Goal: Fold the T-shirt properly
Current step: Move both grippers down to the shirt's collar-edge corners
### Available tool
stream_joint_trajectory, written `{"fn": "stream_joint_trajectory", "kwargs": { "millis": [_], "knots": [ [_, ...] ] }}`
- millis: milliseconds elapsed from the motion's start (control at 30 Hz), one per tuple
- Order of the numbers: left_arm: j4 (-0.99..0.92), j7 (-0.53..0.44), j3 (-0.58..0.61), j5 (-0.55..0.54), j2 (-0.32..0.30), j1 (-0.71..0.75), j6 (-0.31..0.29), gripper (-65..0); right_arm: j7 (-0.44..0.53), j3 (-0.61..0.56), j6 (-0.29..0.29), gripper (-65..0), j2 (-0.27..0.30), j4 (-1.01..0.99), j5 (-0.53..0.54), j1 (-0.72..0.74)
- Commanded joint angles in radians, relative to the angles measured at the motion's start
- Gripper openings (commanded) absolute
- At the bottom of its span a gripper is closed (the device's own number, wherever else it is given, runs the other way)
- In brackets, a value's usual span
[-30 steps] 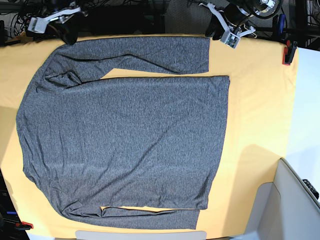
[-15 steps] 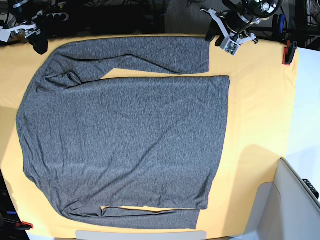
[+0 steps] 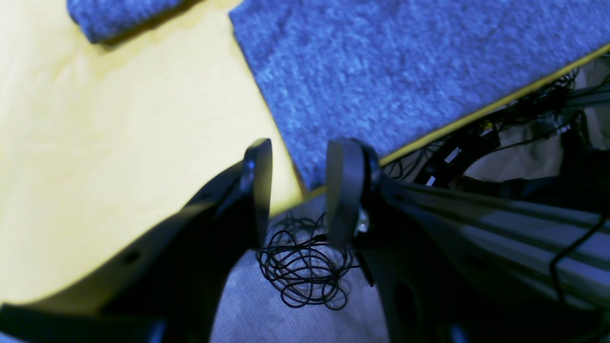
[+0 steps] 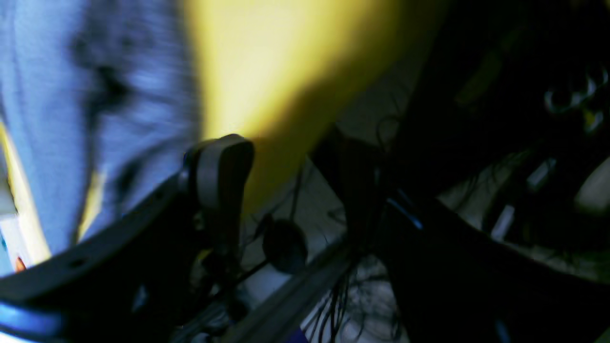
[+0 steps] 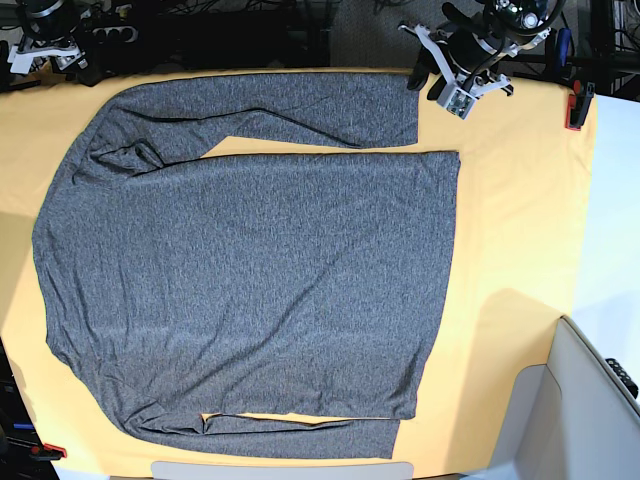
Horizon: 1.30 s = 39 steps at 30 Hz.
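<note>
grey knit t-shirt [image 5: 250, 270] lies flat across a yellow desk [image 5: 510, 230], one long sleeve along the near edge, body in the middle, the other sleeve along the far edge. beyond that far sleeve's cuff, the left gripper [image 3: 298, 190] hangs over the desk's back edge, jaws spread, holding nothing, with a tangle of black cable [image 3: 305, 267] below. at the opposite far corner, the right gripper [image 4: 295, 190] is blurred, jaws spread and empty.
</note>
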Motion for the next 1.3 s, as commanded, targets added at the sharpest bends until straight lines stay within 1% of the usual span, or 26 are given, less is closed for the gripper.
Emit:
{"fn": "stream_joint_trajectory", "kwargs": {
  "millis": [0,100,167,233,300,367,433,633,767,900,1000,1267],
  "knots": [
    [0.015,-0.012,-0.003,-0.005,-0.007,0.005,-0.003,-46.0,0.01,0.009,0.014,-32.3,-0.001,0.071,0.028,-0.026],
    [0.015,-0.012,-0.003,-0.005,-0.007,0.005,-0.003,-46.0,0.01,0.009,0.014,-32.4,-0.03,0.192,0.059,-0.059],
    [0.015,-0.012,-0.003,-0.005,-0.007,0.005,-0.003,-46.0,0.01,0.009,0.012,-32.4,-0.033,0.22,0.1,-0.069],
    [0.014,-0.012,-0.003,-0.005,-0.007,0.005,-0.003,-46.0,0.01,0.009,0.011,-32.4,-0.033,0.22,0.12,-0.066],
    [0.014,-0.012,-0.003,-0.005,-0.007,0.005,-0.003,-46.0,0.015,0.009,0.009,-32.4,-0.033,0.202,0.116,-0.057],
    [0.009,-0.012,-0.003,-0.005,-0.007,0.005,-0.003,-46.0,0.015,0.009,0.009,-32.4,-0.033,0.152,0.114,-0.017],
    [0.006,-0.012,-0.002,-0.005,-0.007,-0.003,-0.003,-46.0,0.015,0.009,0.009,-32.4,-0.032,0.097,0.102,0.01],
    [-0.005,-0.012,-0.002,-0.005,-0.007,-0.009,-0.003,-46.0,0.012,0.0,0.009,-32.4,-0.035,0.007,-0.003,0.099],
    [-0.005,-0.012,-0.002,-0.005,-0.007,-0.009,-0.003,-46.0,0.01,-0.002,0.009,-32.4,-0.063,0.008,-0.029,0.109],
    [-0.005,-0.012,-0.002,-0.005,-0.007,-0.009,-0.003,-46.0,0.01,-0.063,0.009,-32.4,-0.066,0.007,-0.032,0.101],
    [-0.005,-0.012,-0.002,-0.005,-0.007,-0.012,-0.003,-46.0,0.012,-0.106,0.009,-32.4,-0.083,0.007,-0.035,0.092],
    [-0.005,-0.012,-0.014,-0.006,-0.007,-0.021,-0.003,-46.0,0.013,-0.171,0.009,-32.4,-0.098,0.007,-0.108,0.09]
  ]
}}
